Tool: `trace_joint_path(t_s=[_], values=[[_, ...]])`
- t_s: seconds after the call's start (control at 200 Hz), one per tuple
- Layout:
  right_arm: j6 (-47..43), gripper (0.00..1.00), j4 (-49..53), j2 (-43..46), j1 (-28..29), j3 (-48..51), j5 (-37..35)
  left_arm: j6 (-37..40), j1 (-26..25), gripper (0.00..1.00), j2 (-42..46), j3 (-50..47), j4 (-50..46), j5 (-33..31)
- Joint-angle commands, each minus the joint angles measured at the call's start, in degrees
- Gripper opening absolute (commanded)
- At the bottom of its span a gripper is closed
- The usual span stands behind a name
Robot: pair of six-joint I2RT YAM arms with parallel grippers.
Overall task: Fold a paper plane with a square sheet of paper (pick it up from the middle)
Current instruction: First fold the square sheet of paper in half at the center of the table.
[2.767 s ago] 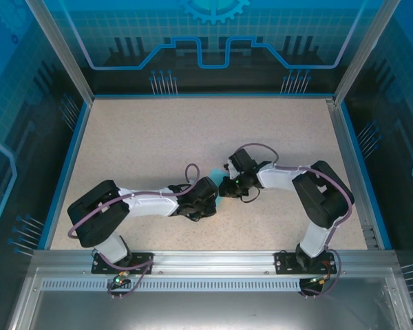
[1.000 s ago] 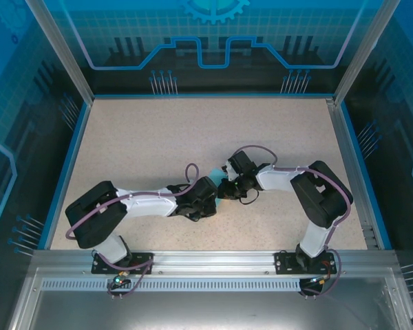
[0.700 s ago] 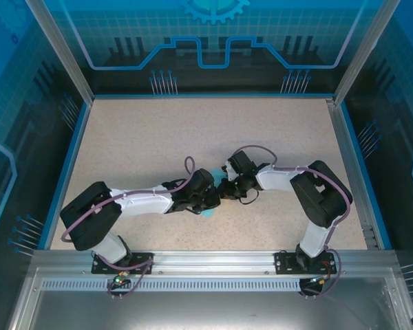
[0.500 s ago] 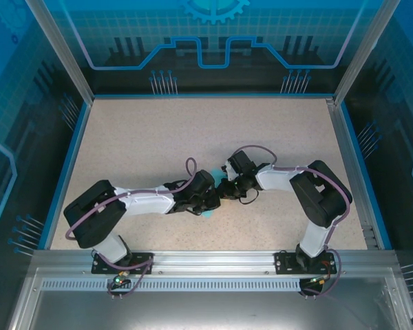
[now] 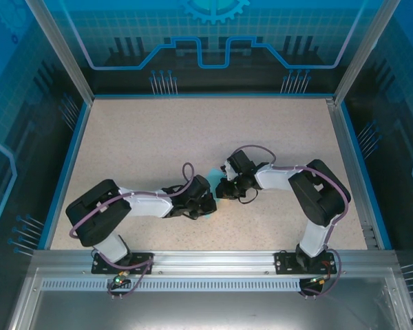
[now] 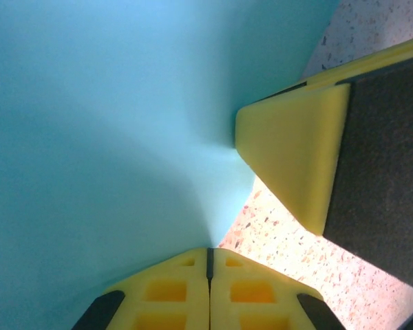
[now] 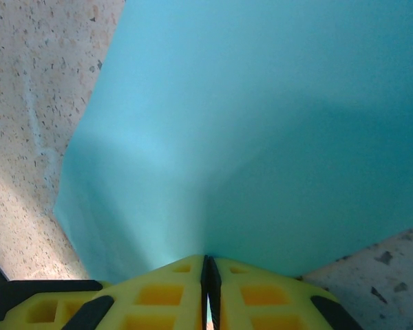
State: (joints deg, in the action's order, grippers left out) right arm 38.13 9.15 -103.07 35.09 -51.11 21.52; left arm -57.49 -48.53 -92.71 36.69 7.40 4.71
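Observation:
The square sheet of paper [image 6: 103,124] is light cyan and bends between my two grippers at the middle of the table. My left gripper [image 6: 208,256] is shut on its lower edge, the yellow jaws pressed together. My right gripper [image 7: 208,265] is a little open around the sheet [image 7: 261,117], with the paper rising out of the jaw seam. One yellow finger of the right gripper [image 6: 289,148] touches the sheet in the left wrist view. From above, the left gripper [image 5: 205,199] and right gripper [image 5: 222,188] nearly meet, and a sliver of paper [image 5: 213,173] shows. The paper plane is out of view.
The speckled beige table [image 5: 158,137] stretches wide behind and to both sides of the grippers. A blue rim [image 5: 67,172] and metal frame posts bound it. The arm bases stand on the rail at the near edge [image 5: 206,265].
The left gripper shifted and turned a little beside the right gripper, staying shut on the paper. The right arm has hardly moved.

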Motion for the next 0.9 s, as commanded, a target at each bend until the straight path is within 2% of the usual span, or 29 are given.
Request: trace_joint_path(t_s=[0.0, 0.305, 0.895], values=[[-0.25, 0.13, 4.47, -4.23, -0.10, 1.17, -3.86, -1.24, -0.07, 0.06, 0.08, -4.63, -6.68, 2.54], [-0.59, 0.13, 5.44, -5.04, -0.80, 1.28, -4.84, 0.85, -0.77, 0.06, 1.47, -5.84, -9.75, 7.05], [-0.86, 0.13, 5.53, -5.64, -1.08, 1.12, -4.73, 2.47, -2.39, 0.07, 6.35, -5.72, -17.45, 6.02]])
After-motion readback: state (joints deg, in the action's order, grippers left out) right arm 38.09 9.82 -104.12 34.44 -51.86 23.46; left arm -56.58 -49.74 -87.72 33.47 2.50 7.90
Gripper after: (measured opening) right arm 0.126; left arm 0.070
